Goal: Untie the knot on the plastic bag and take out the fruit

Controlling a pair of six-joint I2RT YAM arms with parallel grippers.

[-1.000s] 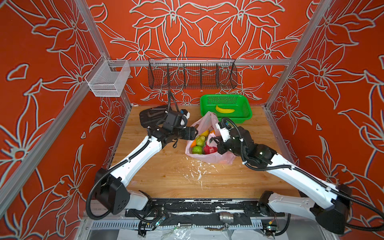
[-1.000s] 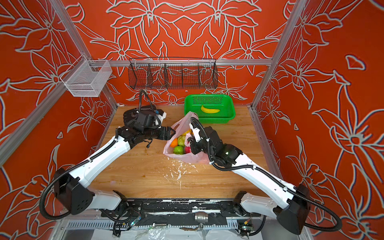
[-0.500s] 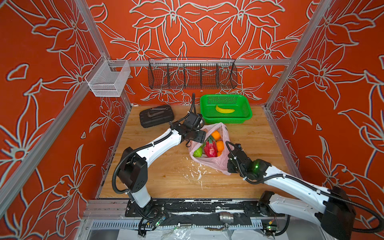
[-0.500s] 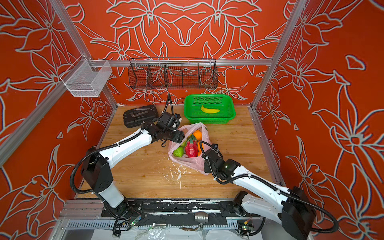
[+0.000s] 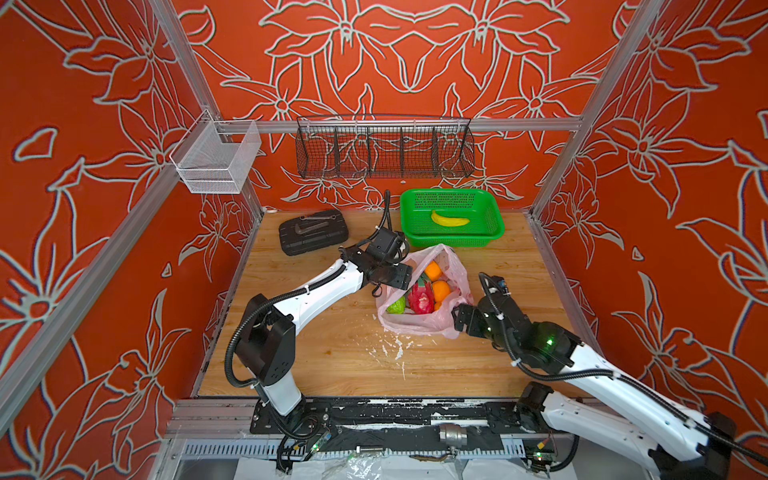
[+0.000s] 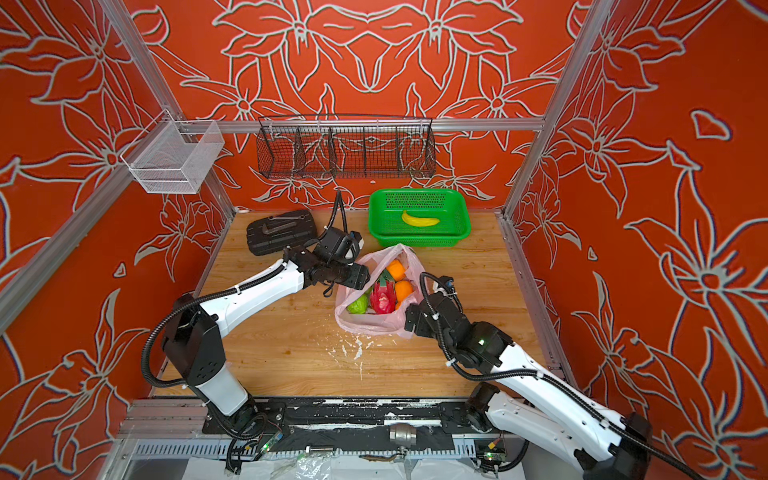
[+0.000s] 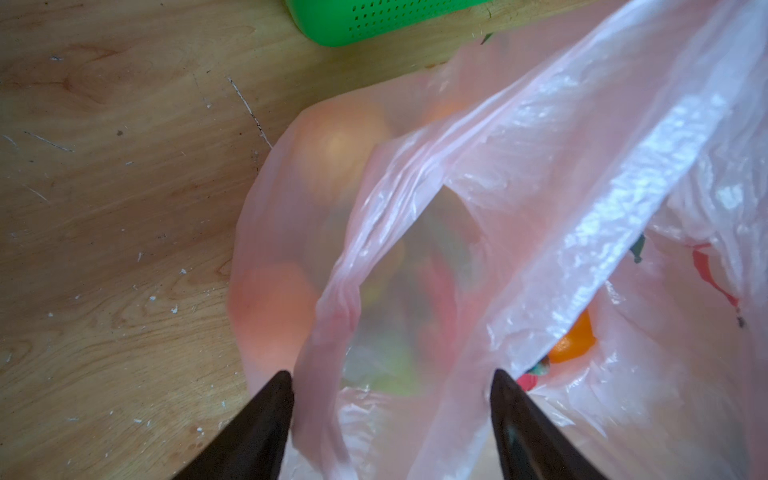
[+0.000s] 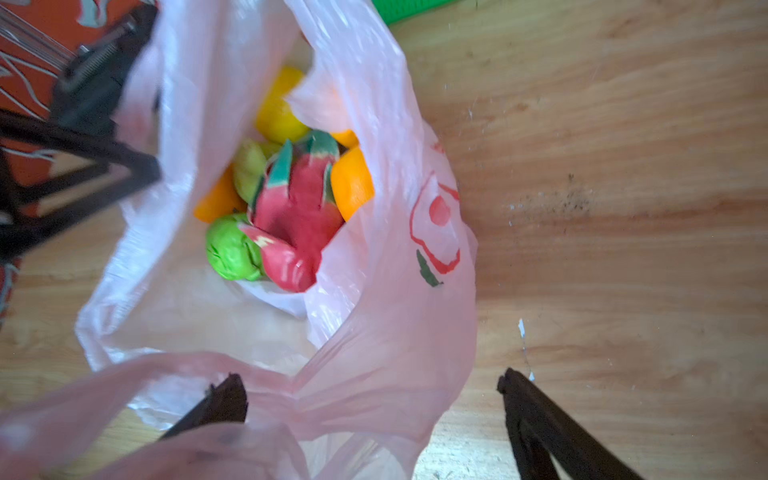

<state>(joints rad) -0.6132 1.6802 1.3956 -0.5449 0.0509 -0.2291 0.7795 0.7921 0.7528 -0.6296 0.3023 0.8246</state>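
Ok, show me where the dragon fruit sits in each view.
Top view: dragon fruit in the open plastic bag, beside the oranges.
Top view: same place.
Left wrist: only a blurred red shape through the bag film.
Right wrist: uncovered, beside a green fruit.
Shared landmark: green basket, in all four.

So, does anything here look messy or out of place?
Only small things: white flecks are scattered on the wooden table just in front of the pink plastic bag, like scrapes or crumbs. The bag lies slumped open with the fruit inside.
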